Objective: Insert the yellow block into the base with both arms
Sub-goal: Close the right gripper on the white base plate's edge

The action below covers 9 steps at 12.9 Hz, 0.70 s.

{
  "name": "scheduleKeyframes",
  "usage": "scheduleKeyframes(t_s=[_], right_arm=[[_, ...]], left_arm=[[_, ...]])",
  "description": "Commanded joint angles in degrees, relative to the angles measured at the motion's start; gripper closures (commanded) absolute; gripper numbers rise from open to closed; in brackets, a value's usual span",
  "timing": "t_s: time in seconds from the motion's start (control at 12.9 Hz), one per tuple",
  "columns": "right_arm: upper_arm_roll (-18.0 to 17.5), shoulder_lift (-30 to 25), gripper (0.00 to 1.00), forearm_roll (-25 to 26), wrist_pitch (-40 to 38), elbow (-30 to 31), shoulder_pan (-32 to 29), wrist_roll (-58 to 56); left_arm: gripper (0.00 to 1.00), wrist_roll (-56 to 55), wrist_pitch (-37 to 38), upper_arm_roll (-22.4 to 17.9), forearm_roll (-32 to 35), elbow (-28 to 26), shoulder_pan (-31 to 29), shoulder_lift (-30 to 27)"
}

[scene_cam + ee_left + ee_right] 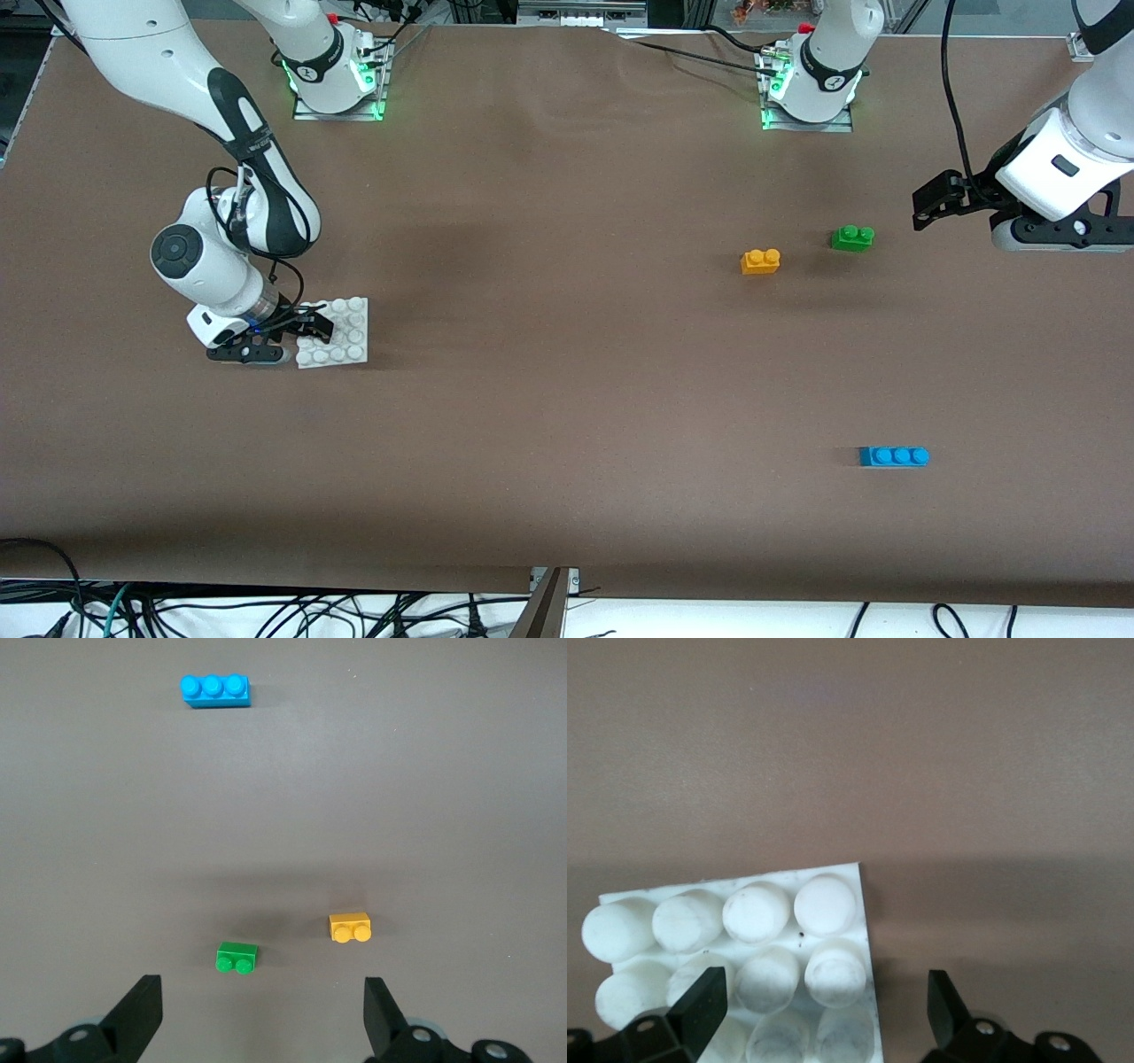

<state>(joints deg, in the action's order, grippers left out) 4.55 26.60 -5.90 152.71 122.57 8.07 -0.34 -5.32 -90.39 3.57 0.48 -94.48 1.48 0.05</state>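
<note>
1. The right gripper's fingers are spread apart and grasp nothing; one finger stands over the studs at the edge of the base, the other over bare worktop just beside that edge.
2. In the front view the right gripper is low at the base, at the plate's edge toward the right arm's end of the worktop.
3. The base is a white square plate with round studs, lying flat; nothing sits on it.
4. The left gripper's fingers are also spread wide and empty, with bare worktop between them.
5. The left gripper hangs in the air over the worktop at the left arm's end, pointing toward the bricks.
6. Just ahead of those fingers lies the green brick, and a little past it, to one side, the yellow block; the two are near each other but apart.
7. The yellow block rests studs-up on the worktop, untouched, well apart from the base, with the green brick the closer one to the left gripper.
8. The blue brick with three studs lies farthest out from the left fingers; the blue brick is nearer the front camera than the other two.
</note>
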Motion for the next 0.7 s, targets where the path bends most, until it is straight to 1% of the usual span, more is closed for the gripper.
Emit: scheduleKeyframes(t_s=[0.0,0.08,0.23,0.31,0.39,0.62], right_arm=[[-0.25,-0.06,0.0,-2.62,0.75,0.3,-0.42,-1.59],[-0.51,0.12,0.01,-3.93,0.75,0.3,-0.42,-2.11],[-1.04,0.39,0.08,-6.74,0.75,0.21,-0.42,-3.34],[-1.04,0.47,0.12,-7.63,0.75,0.21,-0.42,-4.13],[-1.12,0.74,0.13,-8.07,0.75,0.21,-0.42,-4.66],[-1.3,1.18,0.23,-10.62,0.75,0.3,-0.42,-7.47]], left_arm=[[0.0,0.57,1.53,-0.05,0.31,1.93,-0.6,0.92],[0.0,0.57,1.53,-0.05,0.31,2.02,-0.6,0.92],[0.0,0.57,1.53,0.12,0.31,2.02,-0.52,0.92],[0.0,0.57,1.53,0.21,0.31,2.02,-0.52,0.92],[0.0,0.57,1.53,0.21,0.4,2.02,-0.52,0.92],[0.0,0.4,1.53,0.82,0.49,1.93,0.1,0.83]])
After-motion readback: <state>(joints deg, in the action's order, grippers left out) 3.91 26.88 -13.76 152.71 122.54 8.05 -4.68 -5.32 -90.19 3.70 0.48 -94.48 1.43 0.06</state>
